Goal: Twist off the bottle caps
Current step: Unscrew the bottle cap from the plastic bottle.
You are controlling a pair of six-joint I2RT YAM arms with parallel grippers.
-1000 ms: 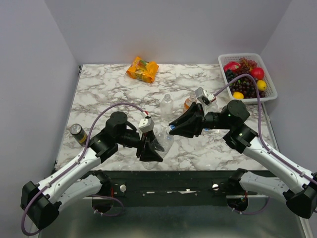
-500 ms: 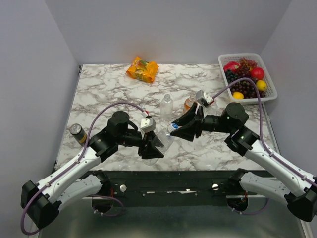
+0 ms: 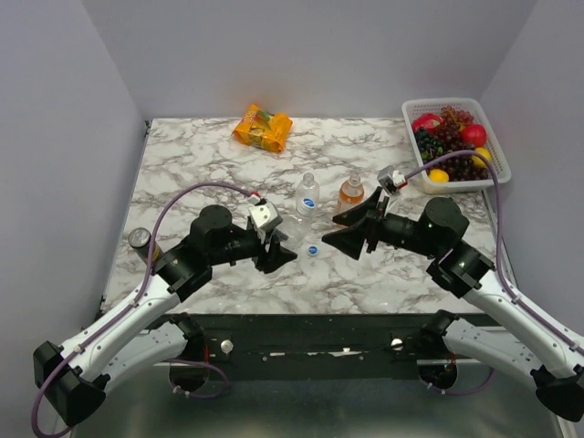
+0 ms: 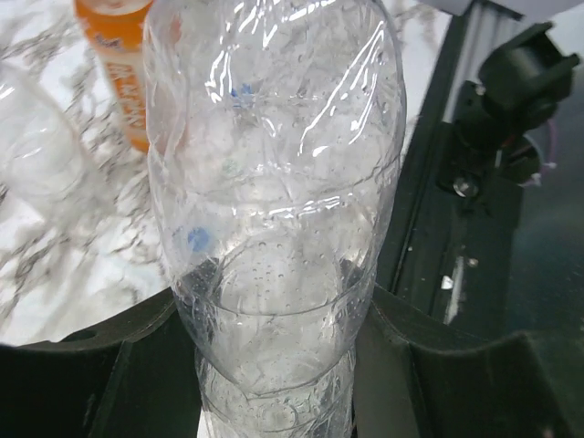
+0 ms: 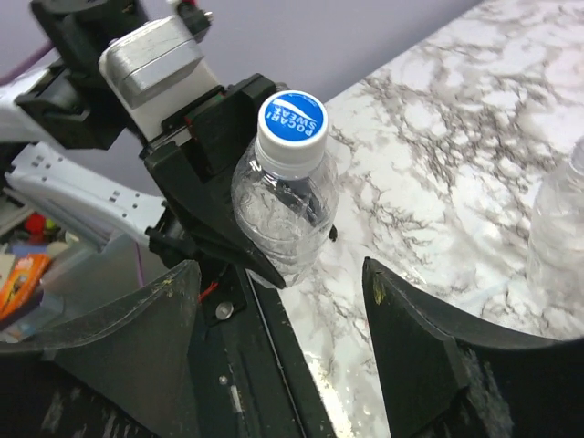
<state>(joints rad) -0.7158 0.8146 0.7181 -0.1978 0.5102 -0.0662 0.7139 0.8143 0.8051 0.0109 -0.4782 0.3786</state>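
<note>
The left claw (image 3: pixel 276 253) is clamping the lower body of a clear bottle (image 4: pixel 274 228) at the centre of the overhead frame, tilting its neck toward the right claw (image 3: pixel 333 231). The right claw is standing with its fingers apart, framing the blue cap (image 5: pixel 292 117) but not touching it. The cap is sitting on the neck at upper centre of the right wrist frame.

The bottle is looking thin-walled, crinkled and nearly empty, with only droplets inside. It is probably light, and likely to buckle or spin under a hard squeeze. The cap is looking small, stiff and smooth on top, so its side wall seems the place to pinch. The body is probably best held low, where the ribs stiffen it.

Behind, another clear bottle (image 3: pixel 307 194) and the orange bottle (image 3: pixel 351 192) are standing on the desk (image 3: pixel 201 164).
</note>
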